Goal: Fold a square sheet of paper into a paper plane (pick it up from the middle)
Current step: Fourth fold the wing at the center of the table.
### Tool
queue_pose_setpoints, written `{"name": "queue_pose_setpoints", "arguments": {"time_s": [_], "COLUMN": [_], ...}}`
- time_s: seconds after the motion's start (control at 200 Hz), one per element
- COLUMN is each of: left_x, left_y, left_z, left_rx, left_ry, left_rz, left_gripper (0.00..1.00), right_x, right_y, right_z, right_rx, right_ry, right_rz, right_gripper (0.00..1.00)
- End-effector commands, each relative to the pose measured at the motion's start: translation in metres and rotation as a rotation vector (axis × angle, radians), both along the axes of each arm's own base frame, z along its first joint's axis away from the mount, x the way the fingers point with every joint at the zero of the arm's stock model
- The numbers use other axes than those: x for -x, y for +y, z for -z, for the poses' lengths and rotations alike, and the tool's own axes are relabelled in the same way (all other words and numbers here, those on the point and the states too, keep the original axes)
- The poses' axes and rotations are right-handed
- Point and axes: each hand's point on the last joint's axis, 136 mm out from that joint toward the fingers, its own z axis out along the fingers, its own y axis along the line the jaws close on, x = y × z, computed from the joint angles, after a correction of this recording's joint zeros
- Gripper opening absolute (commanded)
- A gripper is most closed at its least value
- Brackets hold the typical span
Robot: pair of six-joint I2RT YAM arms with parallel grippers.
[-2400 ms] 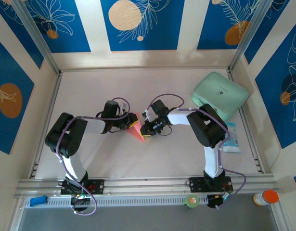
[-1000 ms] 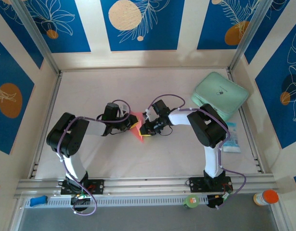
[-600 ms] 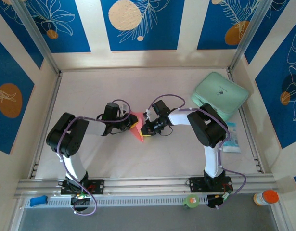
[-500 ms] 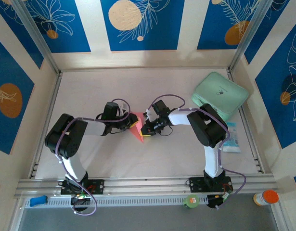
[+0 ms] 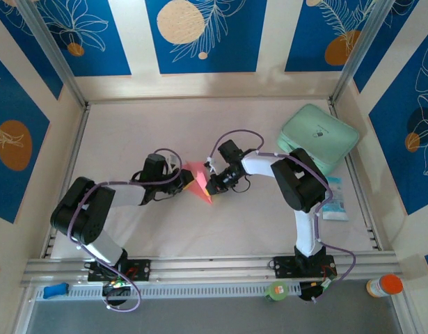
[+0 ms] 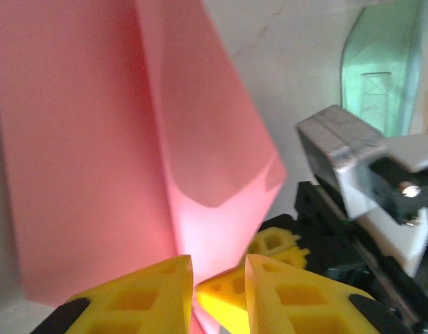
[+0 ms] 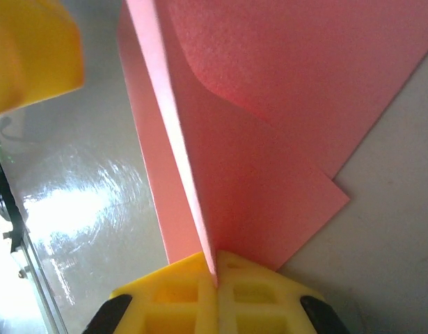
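Fingers of your right gripper [image 5: 212,186] and left gripper [image 5: 181,182] meet at a thin salmon-pink creased sheet of paper [image 5: 197,178] in the middle of the white table [image 5: 130,125].

Left wrist: 2 yellow fingers [image 6: 140,296] stand narrowly apart at the raised fold. You cannot tell whether they pinch it.

Right wrist: the yellow fingers [image 7: 165,299] are clamped together on the crease.

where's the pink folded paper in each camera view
top external: pink paper at picture centre, slightly left.
left wrist: pink paper across left and middle, top to bottom edge.
right wrist: pink paper across top and centre.
shared landmark: right gripper, jaws shut on the paper.
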Motion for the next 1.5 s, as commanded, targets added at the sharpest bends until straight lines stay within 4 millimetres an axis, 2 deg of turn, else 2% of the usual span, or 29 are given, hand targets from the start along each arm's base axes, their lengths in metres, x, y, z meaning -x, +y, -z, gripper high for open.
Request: {"name": "queue_pose_setpoints", "arguments": {"time_s": [0.0, 0.25, 0.53, 0.825, 1.496], "left_x": [0.003, -0.005, -0.010, -0.012, -0.017], "left_y": [0.001, -0.017, -0.032, -0.037, -0.042], "left_z": [0.001, -0.003, -0.005, -0.004, 0.011], "left_rx": [-0.016, 0.037, 0.075, 0.076, 0.069], "left_ry": [-0.015, -0.030, -0.029, -0.028, -0.001], "left_rz": [0.010, 0.053, 0.081, 0.090, 0.099], "left_gripper": [0.27, 0.26, 0.23, 0.23, 0.23], "right_x": [0.011, 0.019, 0.017, 0.014, 0.015], "right_y": [-0.004, -0.005, -0.005, -0.009, -0.009], "right_z": [0.001, 0.001, 0.005, 0.012, 0.014], "right_rx": [0.000, -0.029, -0.022, -0.001, 0.011], "right_ry": [0.018, 0.055, 0.070, 0.082, 0.102], "right_rz": [-0.086, -0.098, -0.080, -0.059, -0.042], "right_gripper": [0.02, 0.02, 0.04, 0.06, 0.11]}}
